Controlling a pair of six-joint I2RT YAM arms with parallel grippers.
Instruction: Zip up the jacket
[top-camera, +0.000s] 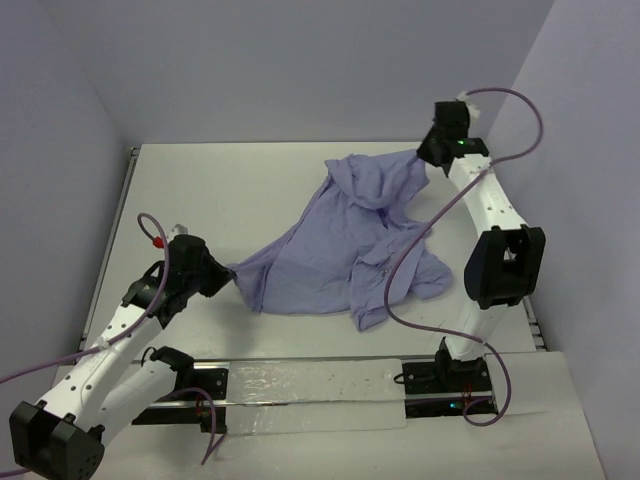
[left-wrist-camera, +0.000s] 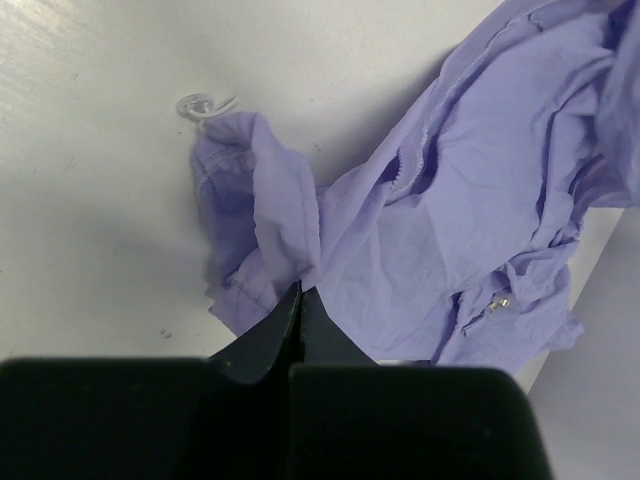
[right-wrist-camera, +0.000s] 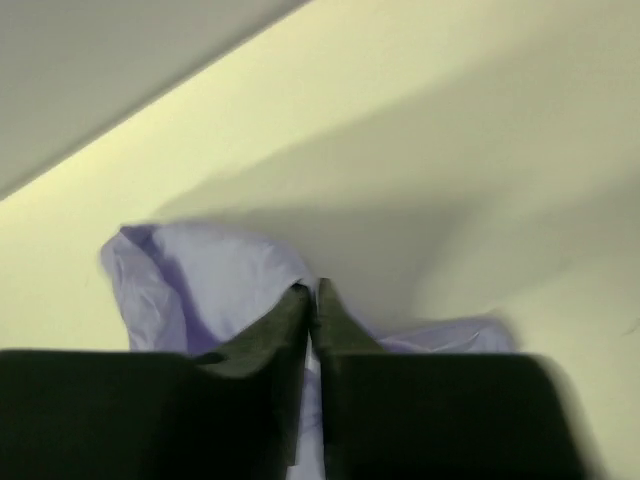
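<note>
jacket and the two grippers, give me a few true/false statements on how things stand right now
1. The left gripper is shut on an edge of the jacket. True.
2. The right gripper hangs open, away from the jacket. False: its jaws are pinched on fabric at the jacket's far right corner.
3. The jacket lies smooth and flat. False: it is crumpled in folds on the table.
4. The jacket spans from one gripper to the other. True.
</note>
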